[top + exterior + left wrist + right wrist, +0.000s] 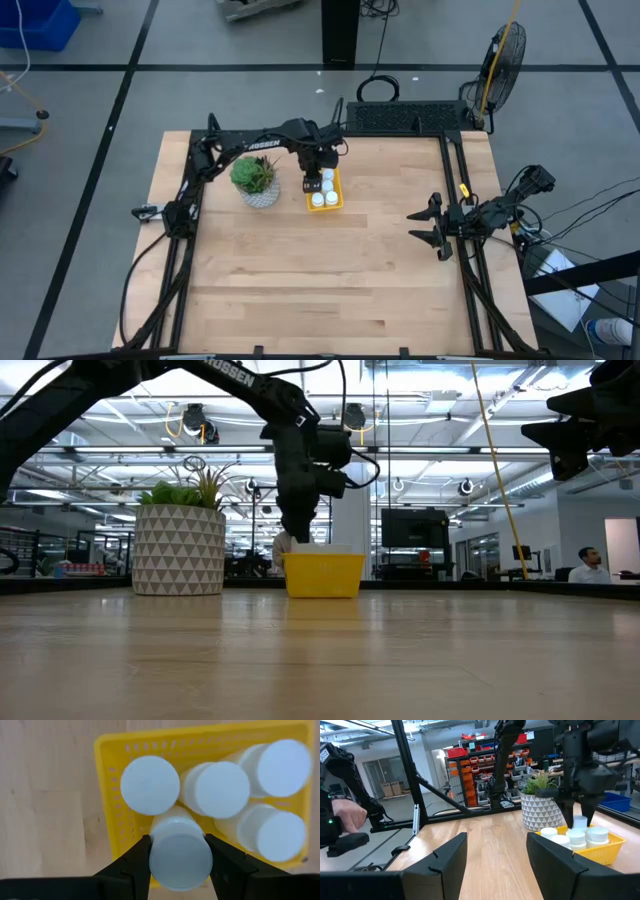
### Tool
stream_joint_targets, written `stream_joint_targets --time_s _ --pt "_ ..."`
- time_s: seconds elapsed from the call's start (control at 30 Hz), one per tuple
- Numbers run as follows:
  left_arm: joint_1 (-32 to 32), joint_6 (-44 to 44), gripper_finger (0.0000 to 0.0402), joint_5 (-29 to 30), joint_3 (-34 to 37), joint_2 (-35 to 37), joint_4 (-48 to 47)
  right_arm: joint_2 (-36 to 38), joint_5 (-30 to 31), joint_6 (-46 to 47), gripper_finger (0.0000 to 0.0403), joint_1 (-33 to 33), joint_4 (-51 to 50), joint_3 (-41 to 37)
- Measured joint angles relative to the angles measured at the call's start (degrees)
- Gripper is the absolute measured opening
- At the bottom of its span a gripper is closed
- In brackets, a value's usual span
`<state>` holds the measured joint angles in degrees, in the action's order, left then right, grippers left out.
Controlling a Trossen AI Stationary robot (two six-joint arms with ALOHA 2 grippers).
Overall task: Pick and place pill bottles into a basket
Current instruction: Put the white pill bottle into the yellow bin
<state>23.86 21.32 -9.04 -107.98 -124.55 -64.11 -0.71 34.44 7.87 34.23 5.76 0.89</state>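
Pill bottles (215, 790): four stand in the yellow basket (112, 815); the fifth (180, 852) sits clenched in my left pincer (179, 857) above it. Looks light, rigid, slick; I'd grip the body. Right pincer (437, 228) parked apart, released, empty.

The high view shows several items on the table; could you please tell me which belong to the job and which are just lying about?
Belongs to the job:
- pill bottles, four in the basket, a fifth in the left tool
- basket, yellow

Just lying about:
- plant pot with succulent
- right tool, waiting at the table's right edge
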Motion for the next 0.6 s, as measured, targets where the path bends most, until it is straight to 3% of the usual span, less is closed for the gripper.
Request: stream_joint_targets --time_s 0.4,0.6 --pt "-0.2 0.0 0.0166 -0.1 3.4 0.0 2.4 0.0 0.0 0.0 0.0196 0.0 0.0 0.0" --pt "-0.3 -0.2 0.0205 -1.1 3.4 0.0 3.4 0.0 0.0 0.0 0.0196 0.0 0.0 0.0"
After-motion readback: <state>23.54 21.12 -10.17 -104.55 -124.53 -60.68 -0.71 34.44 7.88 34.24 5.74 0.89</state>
